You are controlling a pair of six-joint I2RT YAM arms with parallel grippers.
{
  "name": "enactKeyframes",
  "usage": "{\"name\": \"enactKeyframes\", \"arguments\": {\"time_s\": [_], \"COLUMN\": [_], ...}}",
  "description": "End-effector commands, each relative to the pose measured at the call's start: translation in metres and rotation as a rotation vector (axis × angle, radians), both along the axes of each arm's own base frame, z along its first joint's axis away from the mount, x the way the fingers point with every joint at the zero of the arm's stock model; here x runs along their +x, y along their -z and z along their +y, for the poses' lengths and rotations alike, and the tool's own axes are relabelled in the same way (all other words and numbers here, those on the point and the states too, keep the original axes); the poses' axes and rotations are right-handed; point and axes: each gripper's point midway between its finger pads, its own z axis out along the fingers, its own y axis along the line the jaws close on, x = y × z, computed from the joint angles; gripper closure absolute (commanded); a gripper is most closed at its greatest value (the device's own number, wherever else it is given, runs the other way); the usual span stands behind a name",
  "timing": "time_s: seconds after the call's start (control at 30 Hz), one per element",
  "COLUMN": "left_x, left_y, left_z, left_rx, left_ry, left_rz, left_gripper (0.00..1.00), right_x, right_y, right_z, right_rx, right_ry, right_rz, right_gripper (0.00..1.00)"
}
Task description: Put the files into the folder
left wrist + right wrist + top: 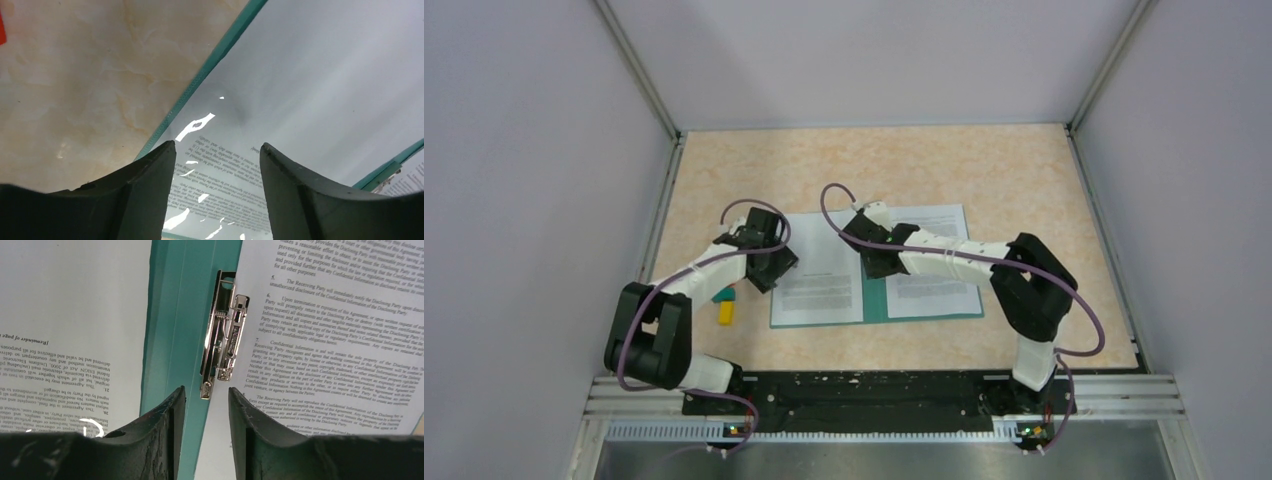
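The teal folder [874, 300] lies open and flat in the middle of the table. One printed sheet of the files [822, 270] covers its left half and another [934, 270] its right half. My left gripper [776, 268] hangs open over the folder's left edge [200, 80], with only the glossy printed page [225, 170] showing between its jaws [217, 145]. My right gripper [871, 255] is open over the teal spine [175, 315], just short of the metal fastener [222, 340]. The fastener sits on the edge of the right sheet [325, 340]. Neither gripper holds anything.
A small yellow block [725, 311] with a teal piece beside it lies on the table left of the folder, close to the left arm. A red scrap [1, 27] shows at the left wrist view's edge. Grey walls enclose the table on three sides.
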Motion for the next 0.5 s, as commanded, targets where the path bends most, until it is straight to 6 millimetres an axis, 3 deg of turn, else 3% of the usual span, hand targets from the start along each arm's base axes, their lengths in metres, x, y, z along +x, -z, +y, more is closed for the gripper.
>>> {"name": "enactKeyframes", "arguments": {"time_s": [0.0,0.1,0.23,0.47], "left_x": [0.022,0.035,0.045,0.046], "left_y": [-0.051,-0.076,-0.097,-0.101], "left_z": [0.005,0.005,-0.001,-0.01], "left_rx": [0.064,0.097,0.087,0.073], "left_ry": [0.113,0.169,0.223,0.316], "left_rz": [-0.124,-0.19,-0.295,-0.346], "left_gripper": [0.28,0.22,0.17,0.15], "right_x": [0.022,0.027,0.036,0.045], "right_y": [-0.033,-0.028,-0.022,-0.013], "right_z": [-0.005,-0.009,-0.017,-0.007], "right_rx": [0.032,0.014,0.013,0.062], "right_ry": [0.063,0.069,0.093,0.062], "right_rz": [-0.114,-0.129,-0.139,-0.126], "right_gripper": [0.61,0.6,0.67,0.72]}}
